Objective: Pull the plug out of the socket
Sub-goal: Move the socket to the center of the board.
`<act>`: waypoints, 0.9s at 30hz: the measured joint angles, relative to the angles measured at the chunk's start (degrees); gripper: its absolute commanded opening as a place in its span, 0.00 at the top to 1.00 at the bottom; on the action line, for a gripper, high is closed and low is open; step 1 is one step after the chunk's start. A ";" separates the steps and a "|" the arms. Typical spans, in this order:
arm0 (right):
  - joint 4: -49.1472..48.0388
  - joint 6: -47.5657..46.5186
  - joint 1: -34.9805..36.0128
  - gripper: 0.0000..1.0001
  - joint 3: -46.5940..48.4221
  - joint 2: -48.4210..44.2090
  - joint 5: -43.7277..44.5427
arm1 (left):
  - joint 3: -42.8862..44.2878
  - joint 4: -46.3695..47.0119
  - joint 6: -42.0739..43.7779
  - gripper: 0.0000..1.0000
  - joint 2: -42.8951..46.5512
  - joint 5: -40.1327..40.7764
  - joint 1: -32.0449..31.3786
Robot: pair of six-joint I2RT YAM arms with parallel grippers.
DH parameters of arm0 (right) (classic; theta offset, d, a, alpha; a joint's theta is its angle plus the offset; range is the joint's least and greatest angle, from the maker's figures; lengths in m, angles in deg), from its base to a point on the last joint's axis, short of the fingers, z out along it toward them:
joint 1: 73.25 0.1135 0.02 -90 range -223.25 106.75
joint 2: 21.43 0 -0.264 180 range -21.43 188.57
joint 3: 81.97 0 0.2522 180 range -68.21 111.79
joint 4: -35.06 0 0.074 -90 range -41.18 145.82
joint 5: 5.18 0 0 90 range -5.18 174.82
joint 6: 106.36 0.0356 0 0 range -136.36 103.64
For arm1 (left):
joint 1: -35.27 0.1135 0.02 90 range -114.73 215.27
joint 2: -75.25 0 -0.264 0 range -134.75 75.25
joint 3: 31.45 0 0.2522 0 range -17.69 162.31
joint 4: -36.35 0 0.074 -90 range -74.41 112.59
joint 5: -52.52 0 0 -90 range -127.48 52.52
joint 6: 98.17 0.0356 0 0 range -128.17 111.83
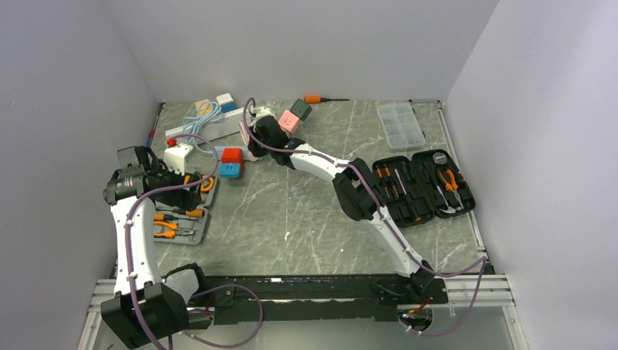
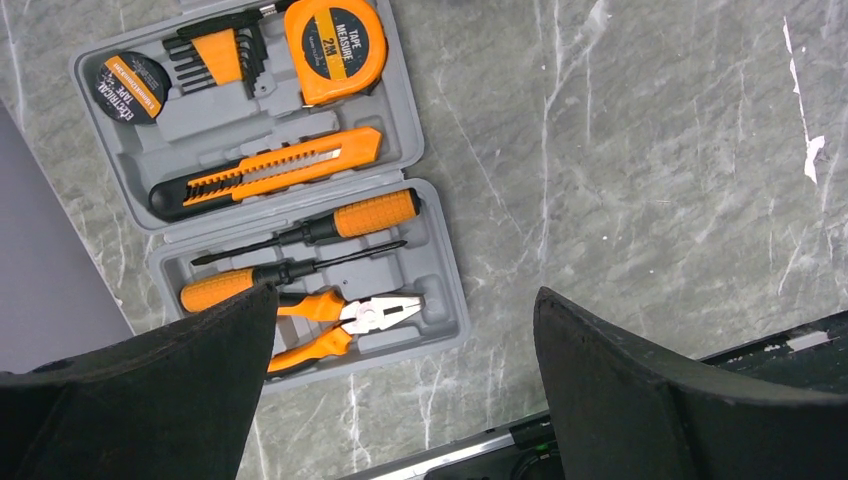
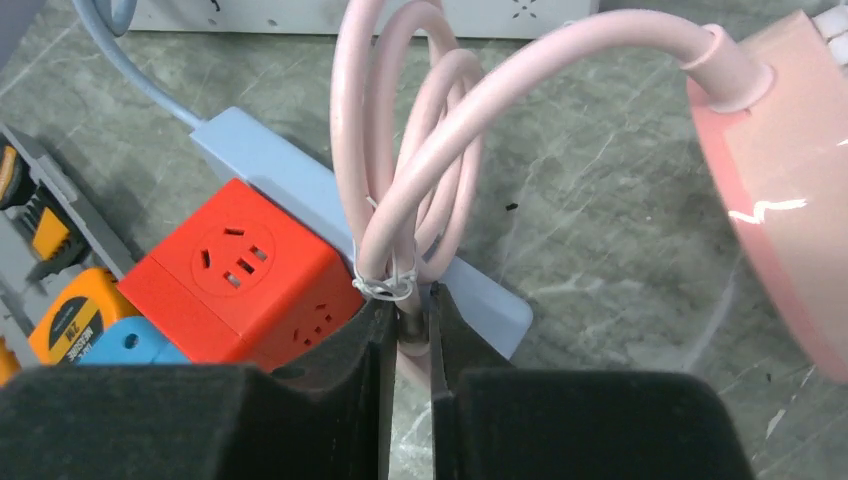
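A grey-green marbled table (image 1: pixel 306 211) fills the frame, closed in by plain pale lavender walls (image 1: pixel 306 44) at the back and both sides.

A long white power strip lies at the upper left of the overhead view, slanting up to the right. Its outlets are too small there to tell apart. In the right wrist view only its white edge shows, along the top. Which plug sits in it I cannot tell.

The right gripper (image 3: pixel 408 322) is just below that strip, its jaws drawn narrow and pinching the bottom of a looped, tied pink cord (image 3: pixel 347 120). The left gripper (image 2: pixel 405 295) stands wide with nothing between its fingers, above the table at the left.

There are two arms and two open tool cases: a grey plastic one (image 2: pixel 445 310) at the left and a black one (image 1: pixel 393 213) at the right. Four coloured cube sockets show: red (image 3: pixel 240 270), blue (image 3: pixel 140 345), pink (image 3: pixel 780 200) and dark green (image 1: pixel 301 109). The socket, a light-blue flat power strip (image 3: pixel 260 160), lies under the red cube.
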 measured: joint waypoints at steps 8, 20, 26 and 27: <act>-5.84 -0.28 -0.31 1.00 -17.27 -9.86 -0.07 | 0.00 -0.46 0.22 0.01 0.98 1.29 0.00; -13.97 4.11 -0.96 1.00 -55.39 -35.01 3.06 | 0.02 -1.90 0.74 0.01 3.69 0.76 0.00; -13.97 7.74 -0.83 1.00 -66.58 -44.24 5.53 | 0.02 -3.61 2.60 0.01 5.62 0.26 0.00; -14.01 8.26 -0.79 1.00 -68.00 -45.40 5.90 | 0.02 -3.69 3.02 0.01 5.97 0.15 0.00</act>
